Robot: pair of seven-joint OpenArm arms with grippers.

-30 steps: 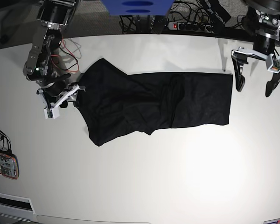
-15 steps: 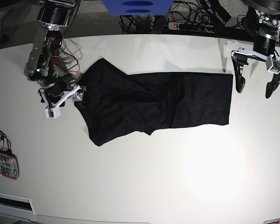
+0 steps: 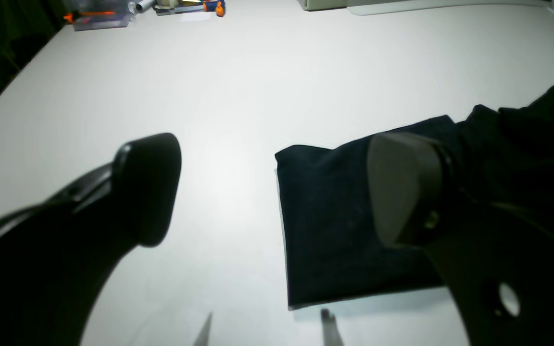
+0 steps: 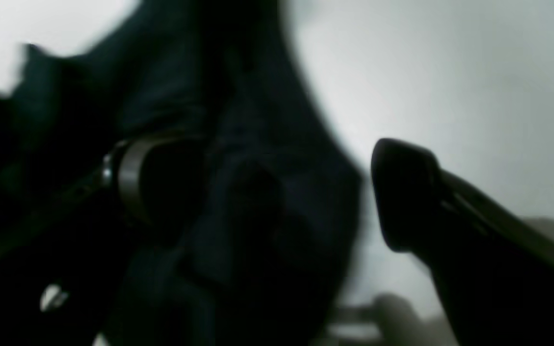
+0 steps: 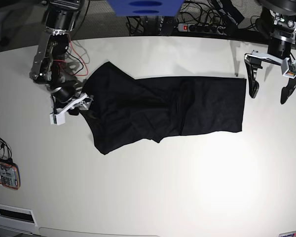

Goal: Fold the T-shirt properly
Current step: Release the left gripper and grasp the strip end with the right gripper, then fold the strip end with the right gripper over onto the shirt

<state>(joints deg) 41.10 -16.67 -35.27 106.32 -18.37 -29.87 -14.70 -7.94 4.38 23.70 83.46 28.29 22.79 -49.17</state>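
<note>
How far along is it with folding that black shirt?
Partly done: the T-shirt lies as a long band, apparently folded lengthwise. In hand: the right gripper sits open at its rumpled end; the left gripper hangs open beside the neat end. Left: folding the band shorter.

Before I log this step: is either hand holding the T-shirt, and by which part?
Neither. The right hand stands open at the T-shirt's sleeve-end edge; the left hand hangs open, clear of the hem.

right wrist view blurred throughout; t-shirt (image 4: 258, 202) fills its left, folds unreadable. left wrist view: right finger (image 3: 404, 187) hides part of the cloth. clutter (image 3: 161, 7) at far table edge too small to identify.
</note>
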